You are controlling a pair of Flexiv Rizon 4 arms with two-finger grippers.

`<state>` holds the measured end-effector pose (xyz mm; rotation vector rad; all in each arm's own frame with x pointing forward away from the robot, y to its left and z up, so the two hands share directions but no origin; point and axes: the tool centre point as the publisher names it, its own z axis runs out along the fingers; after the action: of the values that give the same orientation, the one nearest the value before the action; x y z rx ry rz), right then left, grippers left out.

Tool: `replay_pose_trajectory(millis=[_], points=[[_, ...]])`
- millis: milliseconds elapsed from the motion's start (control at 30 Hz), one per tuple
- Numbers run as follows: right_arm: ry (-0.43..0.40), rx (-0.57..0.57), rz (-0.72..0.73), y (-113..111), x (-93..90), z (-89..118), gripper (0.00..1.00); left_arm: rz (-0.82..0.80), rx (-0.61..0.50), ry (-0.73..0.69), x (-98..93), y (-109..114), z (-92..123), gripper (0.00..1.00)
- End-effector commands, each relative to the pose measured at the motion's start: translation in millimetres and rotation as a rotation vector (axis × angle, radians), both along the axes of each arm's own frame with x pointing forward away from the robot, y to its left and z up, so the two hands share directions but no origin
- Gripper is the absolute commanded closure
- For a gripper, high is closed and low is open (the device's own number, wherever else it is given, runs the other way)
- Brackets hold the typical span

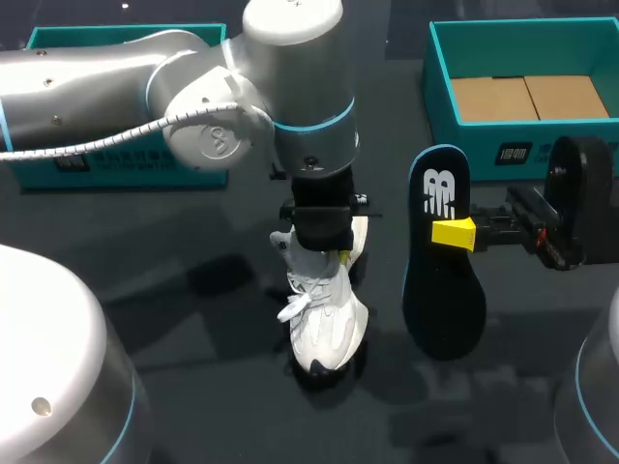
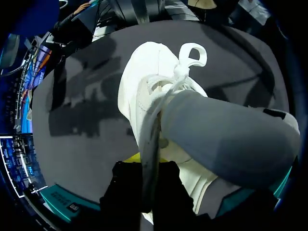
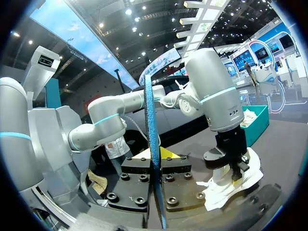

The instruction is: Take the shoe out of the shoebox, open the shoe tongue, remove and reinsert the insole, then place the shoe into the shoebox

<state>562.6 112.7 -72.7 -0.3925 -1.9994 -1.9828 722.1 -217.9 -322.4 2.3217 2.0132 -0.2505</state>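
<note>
A white shoe sits mid-table with its toe toward the front edge. My left gripper comes down on the shoe's open top and is shut on its upper edge. In the left wrist view that thin edge runs between the fingers of my left gripper, with the laces ahead. My right gripper is shut on a dark insole with a white logo, held off the table to the right of the shoe. The right wrist view shows the insole edge-on between my right gripper, the shoe beyond it.
The teal shoebox stands open at the back right, brown card on its floor. Another teal box part lies at the back left, mostly hidden behind my left arm. The dark table is bare around the shoe.
</note>
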Motion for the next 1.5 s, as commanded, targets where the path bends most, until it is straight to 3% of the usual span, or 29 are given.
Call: replay_pose_trajectory(millis=[33,1167,1333,1433,1500], points=[[-0.001,-0.004,-0.014,-1,-7.4,2,1.0,0.018,0.029,0.005,0.8,-12,-8,1.0],[-0.001,-0.004,-0.014,-1,-7.4,2,1.0,0.105,0.15,-0.007,-1.9,-44,-64,1.0],[-0.001,-0.004,-0.014,-1,-7.4,2,1.0,0.113,0.133,-0.016,-1.6,-47,-62,0.62],[-0.001,-0.004,-0.014,-1,-7.4,2,1.0,0.126,0.101,-0.02,1.1,-47,-55,0.51],[-0.001,-0.004,-0.014,-1,-7.4,2,1.0,0.153,0.06,-0.001,6.2,-47,-45,0.25]])
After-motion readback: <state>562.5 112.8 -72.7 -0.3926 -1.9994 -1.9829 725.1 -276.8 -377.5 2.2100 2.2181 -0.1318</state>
